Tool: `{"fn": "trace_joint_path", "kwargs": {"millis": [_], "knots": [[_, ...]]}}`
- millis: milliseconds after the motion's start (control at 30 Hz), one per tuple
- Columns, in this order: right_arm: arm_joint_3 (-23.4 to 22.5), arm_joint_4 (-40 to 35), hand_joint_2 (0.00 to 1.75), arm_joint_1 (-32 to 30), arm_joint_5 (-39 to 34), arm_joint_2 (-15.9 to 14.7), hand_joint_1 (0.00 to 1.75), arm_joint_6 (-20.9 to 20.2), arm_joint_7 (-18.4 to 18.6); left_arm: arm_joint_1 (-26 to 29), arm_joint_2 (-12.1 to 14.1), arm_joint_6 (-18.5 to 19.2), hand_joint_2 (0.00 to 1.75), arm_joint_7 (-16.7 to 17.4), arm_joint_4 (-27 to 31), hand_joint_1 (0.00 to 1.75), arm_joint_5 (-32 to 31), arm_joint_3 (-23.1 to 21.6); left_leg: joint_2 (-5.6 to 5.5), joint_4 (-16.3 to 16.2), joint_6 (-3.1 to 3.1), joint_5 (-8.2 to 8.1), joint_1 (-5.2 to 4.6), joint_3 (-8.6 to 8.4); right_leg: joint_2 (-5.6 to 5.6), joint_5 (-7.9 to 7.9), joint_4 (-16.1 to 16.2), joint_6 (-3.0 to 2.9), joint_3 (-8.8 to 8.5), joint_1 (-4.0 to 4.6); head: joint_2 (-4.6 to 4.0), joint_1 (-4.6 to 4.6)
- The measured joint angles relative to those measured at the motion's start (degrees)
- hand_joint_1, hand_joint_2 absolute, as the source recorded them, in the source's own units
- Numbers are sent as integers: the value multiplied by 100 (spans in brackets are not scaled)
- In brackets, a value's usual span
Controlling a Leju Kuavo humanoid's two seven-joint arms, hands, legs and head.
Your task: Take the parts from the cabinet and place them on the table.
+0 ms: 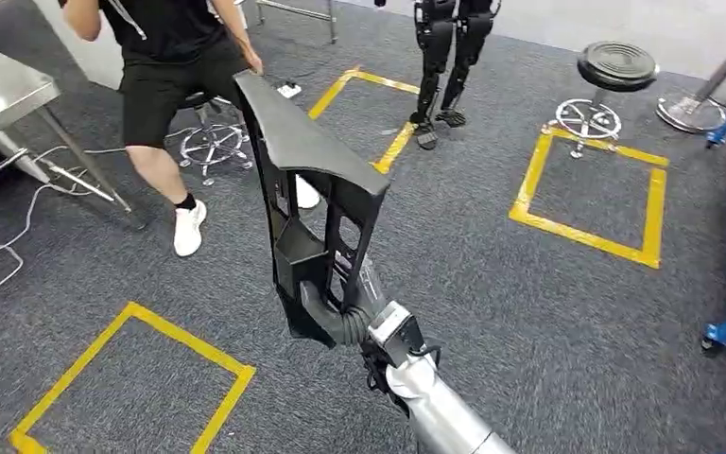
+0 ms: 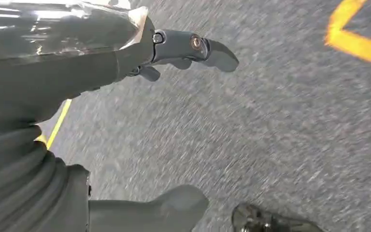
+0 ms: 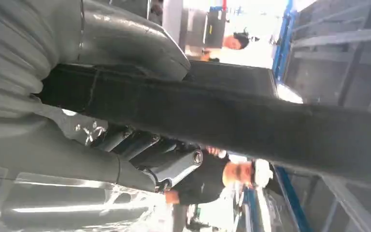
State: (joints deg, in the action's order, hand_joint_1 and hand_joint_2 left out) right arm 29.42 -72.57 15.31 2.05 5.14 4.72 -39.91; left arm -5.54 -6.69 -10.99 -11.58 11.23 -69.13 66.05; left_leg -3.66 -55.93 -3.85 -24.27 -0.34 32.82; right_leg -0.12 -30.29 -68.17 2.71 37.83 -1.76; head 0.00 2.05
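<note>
My right hand (image 1: 340, 317) grips the black part (image 1: 307, 189); a person (image 1: 165, 76) sits beyond it, beside the surface (image 1: 0, 90); left hand (image 2: 125, 125) spread.

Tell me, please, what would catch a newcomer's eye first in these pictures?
First, the long black plastic part, held upright in the middle of the head view by the right hand, which grips its lower end. Next, a person in black shorts sitting by the steel table at upper left. Yellow tape squares mark the grey carpet, and the left hand hangs over it holding nothing.
</note>
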Motion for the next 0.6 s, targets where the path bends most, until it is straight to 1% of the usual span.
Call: {"fn": "trace_joint_path", "kwargs": {"millis": [33,67,100,133,167,200,233,267,300,333,367,400,433,467,500,533,567,600], "knots": [[-9,0,175,0,0,2,175,0,0,2,-7,0,175,2,0,0,-11,0,-85,-124,95,-79,60,22,61,265,562,129,-259,-57,0,4],[-15,4,175,-7,2,2,175,0,0,7,0,0,175,6,2,0,-26,0,-144,-259,188,-167,78,78,204,266,640,148,-309,-61,0,4],[-13,-2,175,-13,15,22,175,0,-2,-10,27,-7,175,17,4,0,-35,-2,-194,-411,250,-250,62,168,268,241,720,79,-358,-95,0,53],[-22,-11,175,-28,17,22,175,-2,2,-5,22,-15,175,17,2,0,-42,-4,-248,-396,248,-253,73,200,253,222,646,-45,-323,-60,0,28],[-33,-13,175,-43,29,50,175,-4,0,6,15,-22,175,28,0,0,-44,-4,-258,-392,253,-245,79,208,204,222,630,-89,-307,-26,0,17],[-37,-13,175,-44,42,70,175,-20,0,29,11,-26,175,33,-2,0,-46,-4,-285,-389,262,-242,105,213,183,224,633,-134,-299,-26,0,17],[-37,-13,175,-37,66,88,175,-35,-2,45,22,-28,175,44,0,0,-50,-4,-296,-410,275,-264,128,218,139,220,638,-152,-310,-84,0,15],[-42,-15,175,-41,81,112,175,-48,0,54,4,-33,175,55,-9,0,-50,-4,-27,-521,302,-313,104,253,119,221,648,-187,-335,-46,0,0],[-44,-20,175,-47,85,133,175,-57,-2,45,13,-37,175,63,-7,0,-50,-7,200,-785,334,-450,105,395,74,208,657,-205,-355,-36,0,-35],[-46,-20,175,-46,96,140,175,-66,-2,30,13,-37,175,70,-7,0,-50,-7,301,-1174,361,-630,115,622,22,196,660,-221,-363,-12,0,-33],[-46,-20,175,-54,96,140,175,-72,-2,24,11,-37,175,81,-9,0,-50,-7,353,-1582,374,-789,118,871,-36,179,660,-242,-366,3,0,-35],[-46,-20,175,-72,94,140,175,-74,-2,26,2,-37,175,96,-9,0,-52,-7,366,-1923,375,-879,118,1096,-96,162,660,-262,-368,23,0,-37],[-48,-20,175,-85,94,140,175,-76,-2,36,-4,-39,175,112,-9,0,-52,-7,367,-2062,354,-840,117,1225,-150,144,660,-287,-377,50,0,-35],[-48,-20,175,-92,94,140,175,-79,-2,43,-7,-39,175,114,-9,0,-52,-9,367,-1999,329,-743,110,1224,-183,131,660,-291,-388,67,0,-37],[-48,-20,175,-93,90,146,175,-90,-2,52,-7,-44,175,114,-9,0,-55,-9,374,-1553,240,-414,77,1036,-249,99,662,-304,-433,105,0,-37],[-50,-24,175,-91,87,162,175,-92,-2,51,-4,-50,175,111,-9,0,-57,-9,432,-1048,137,-133,23,779,-305,72,672,-311,-486,125,0,-37],[-52,-37,175,-90,89,179,175,-94,-2,46,0,-50,175,98,-7,0,-63,-9,627,-598,5,65,-73,531,-347,48,706,-317,-544,136,0,-33],[-52,-37,175,-91,96,192,175,-94,-2,26,37,-50,175,94,0,0,-70,-11,839,-507,-59,-25,-113,463,-395,31,746,-300,-602,149,0,-28]]}}
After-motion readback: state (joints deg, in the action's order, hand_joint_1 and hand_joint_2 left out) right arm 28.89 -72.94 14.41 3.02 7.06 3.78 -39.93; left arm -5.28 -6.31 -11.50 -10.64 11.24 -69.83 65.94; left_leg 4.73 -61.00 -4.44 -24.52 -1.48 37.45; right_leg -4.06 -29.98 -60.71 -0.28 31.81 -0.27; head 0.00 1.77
